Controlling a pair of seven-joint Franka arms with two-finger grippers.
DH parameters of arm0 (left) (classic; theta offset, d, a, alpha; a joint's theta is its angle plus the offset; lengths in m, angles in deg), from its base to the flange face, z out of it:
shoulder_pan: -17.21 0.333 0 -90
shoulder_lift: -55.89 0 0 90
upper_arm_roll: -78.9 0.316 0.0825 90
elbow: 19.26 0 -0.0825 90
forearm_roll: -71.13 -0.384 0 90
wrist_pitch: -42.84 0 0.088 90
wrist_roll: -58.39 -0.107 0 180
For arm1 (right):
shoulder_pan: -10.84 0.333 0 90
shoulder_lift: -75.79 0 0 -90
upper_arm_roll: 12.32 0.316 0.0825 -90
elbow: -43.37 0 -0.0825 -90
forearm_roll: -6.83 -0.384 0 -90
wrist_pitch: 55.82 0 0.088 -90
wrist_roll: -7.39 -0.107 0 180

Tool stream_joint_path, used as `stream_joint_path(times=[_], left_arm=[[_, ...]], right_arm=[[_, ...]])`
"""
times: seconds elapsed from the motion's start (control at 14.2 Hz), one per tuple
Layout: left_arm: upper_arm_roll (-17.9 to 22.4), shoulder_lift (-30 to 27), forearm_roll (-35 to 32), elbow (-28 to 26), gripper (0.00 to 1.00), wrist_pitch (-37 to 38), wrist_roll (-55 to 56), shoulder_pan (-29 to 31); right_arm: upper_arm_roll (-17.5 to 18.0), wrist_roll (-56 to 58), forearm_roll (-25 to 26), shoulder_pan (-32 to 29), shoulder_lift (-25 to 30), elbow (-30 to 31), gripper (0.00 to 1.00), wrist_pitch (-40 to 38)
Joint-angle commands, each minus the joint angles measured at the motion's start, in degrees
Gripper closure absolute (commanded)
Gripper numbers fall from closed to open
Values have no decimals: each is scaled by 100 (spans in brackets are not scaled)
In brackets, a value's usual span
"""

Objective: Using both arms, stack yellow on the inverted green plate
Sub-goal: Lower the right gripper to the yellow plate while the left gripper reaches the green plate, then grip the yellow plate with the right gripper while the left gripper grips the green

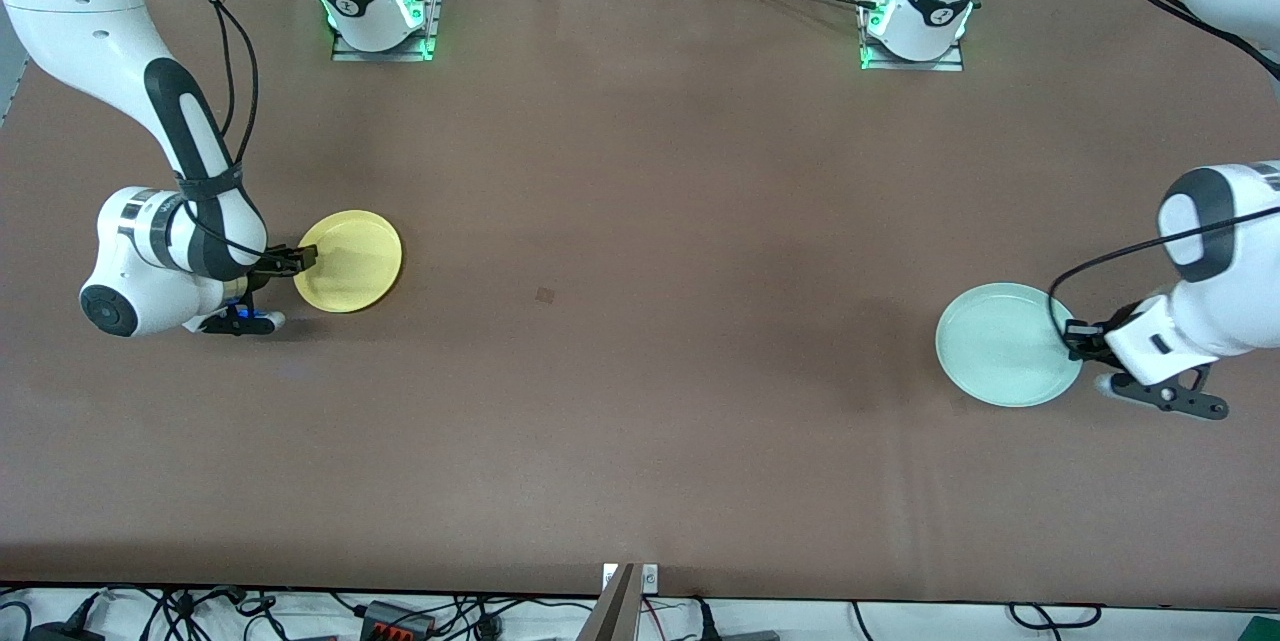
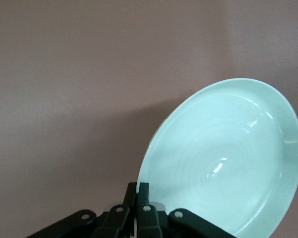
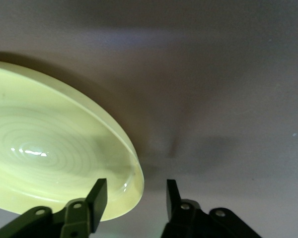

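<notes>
At the left arm's end of the table, the left gripper is clamped on the rim of the green plate, hollow side up. At the right arm's end, the right gripper straddles the yellow plate's rim, fingers still apart.

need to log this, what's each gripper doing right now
left gripper: shut on the green plate rim.
right gripper: open, fingers either side of the yellow plate rim, not gripping yet.

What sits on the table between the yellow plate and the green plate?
No object: in the front view only bare brown table lies between the yellow plate and the green plate, apart from a small dark mark on its surface.
</notes>
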Motion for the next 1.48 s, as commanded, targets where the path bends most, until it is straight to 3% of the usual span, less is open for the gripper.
stream_joint_path(times=[0.0,0.21,0.35,0.56,0.92,1.41], left_arm=[[46,52,-893,426,99,937,1472,-828],[46,96,-2062,454,99,1878,3273,-1794],[73,254,-2310,471,99,2275,4128,-2349],[108,429,-2873,515,99,2811,5131,-3105],[125,1334,-3058,1595,99,4015,6126,-4100],[134,1563,-3058,1605,99,4272,6960,-4742]], right_arm=[[15,56,-74,-28,-63,-69,56,9],[15,56,-74,-28,-72,-69,79,9],[15,82,-74,-28,-72,-69,84,9],[15,153,-74,-45,-72,-69,100,-26],[15,161,-65,-19,51,-183,100,-376],[14,346,-82,-72,130,-1456,100,-2178]])
